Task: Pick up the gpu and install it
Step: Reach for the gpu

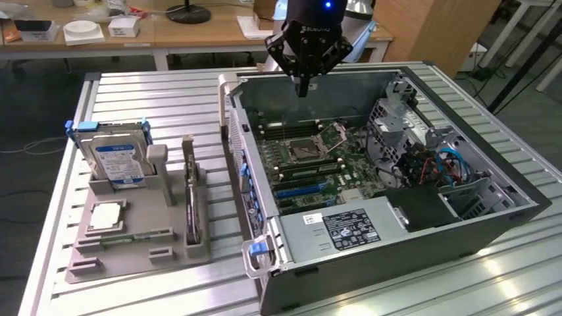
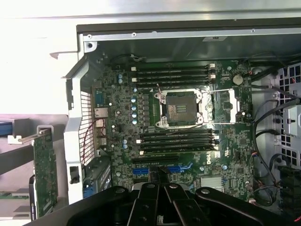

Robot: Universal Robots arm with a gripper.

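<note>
The gpu [image 1: 191, 201] stands edge-on as a thin dark card in a slot of the grey holder [image 1: 131, 253], at the exterior view's left of the open computer case [image 1: 491, 227]. In the wrist view the gpu [image 2: 45, 174] shows a green board face with a pale metal bracket at one end. My gripper [image 1: 303, 91] hangs above the motherboard in the case, well apart from the gpu, shut with nothing between its fingers. In the wrist view the gripper [image 2: 160, 207] looks down on the motherboard [image 2: 117, 117] and its blue expansion slots [image 2: 180, 168].
A hard drive [image 1: 118, 161] with a blue-and-white label stands upright in the holder, and a small green memory strip [image 1: 133, 237] lies nearer the front. Inside the case are a power supply [image 1: 351, 227] and drive cages with cables [image 1: 439, 164]. A slatted metal table [image 1: 149, 99] carries everything.
</note>
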